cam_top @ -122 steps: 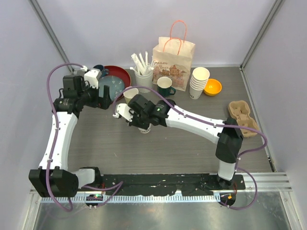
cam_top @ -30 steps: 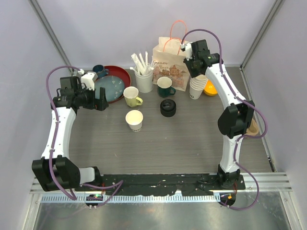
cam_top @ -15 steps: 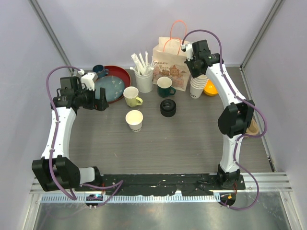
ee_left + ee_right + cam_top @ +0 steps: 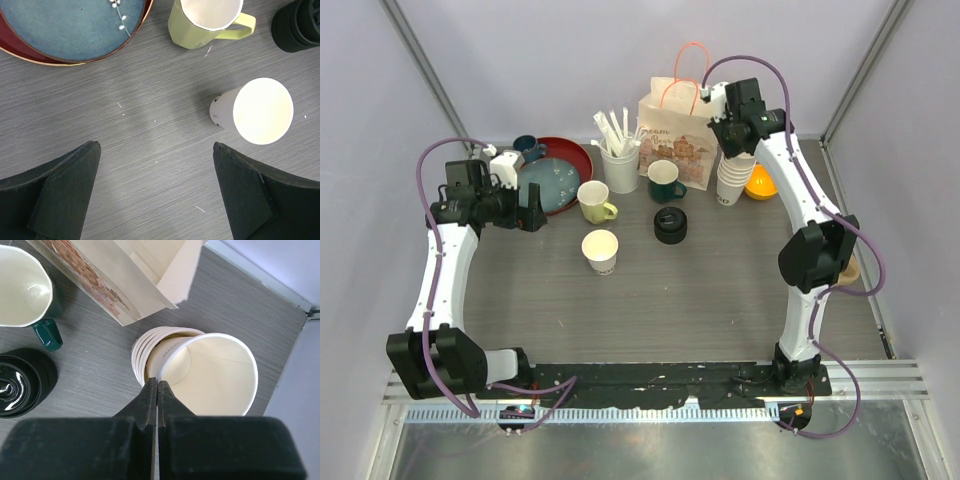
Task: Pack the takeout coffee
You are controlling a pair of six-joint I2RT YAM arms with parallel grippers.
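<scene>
No lidded takeout coffee is in view. A lidless cream paper cup stands mid-table, with a stack of black lids to its right. My right gripper is shut on the rim of the top paper cup, which sits raised and tilted on the stack of lidless cups beside the paper bag. My left gripper hangs open over bare table to the left of the lone cup, holding nothing.
A green mug and a yellow mug stand near the bag. A red plate holding a blue plate, a holder of sticks and an orange bowl line the back. A cardboard cup carrier peeks from behind my right arm.
My right arm left the lone cup mid-table and swung to the back right. Over the last second its jaws closed on the top cup's rim and it shifted slightly right. The left arm is still.
</scene>
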